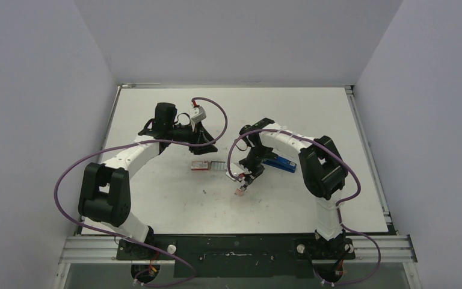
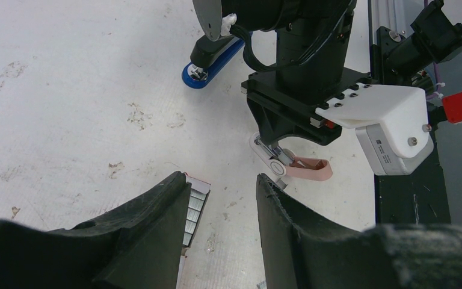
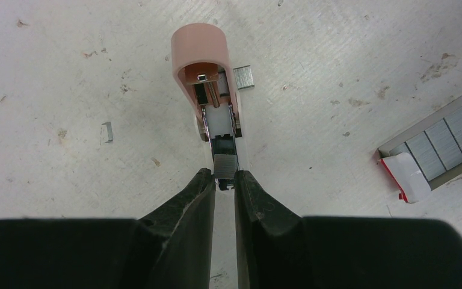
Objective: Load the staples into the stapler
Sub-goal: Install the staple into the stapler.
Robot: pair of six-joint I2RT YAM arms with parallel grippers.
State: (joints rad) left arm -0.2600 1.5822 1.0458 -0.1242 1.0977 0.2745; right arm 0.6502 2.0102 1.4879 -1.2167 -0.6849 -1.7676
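Note:
The blue stapler [image 1: 281, 164] [image 2: 212, 63] lies on the table behind my right arm, and neither gripper touches it. The red-and-white box of staples [image 1: 200, 165] [image 3: 439, 144] lies open, with silvery strips showing inside [image 2: 195, 205]. My left gripper [image 1: 207, 146] [image 2: 222, 180] hangs part open well above the table; the box lies far below, seen beside its left finger, and nothing is between the fingers. My right gripper [image 1: 245, 179] [image 3: 224, 176] is shut on the near end of a staple strip [image 3: 225, 161]. That strip lies in the white channel of a small open pink stapler-like piece [image 3: 200, 54] [image 2: 310, 170].
A loose short staple strip [image 3: 243, 78] lies right of the pink piece, and a tiny staple fragment [image 3: 107, 132] lies to its left. White walls enclose the table on three sides. The right arm's wrist and camera housing [image 2: 391, 126] stand close in front of my left gripper.

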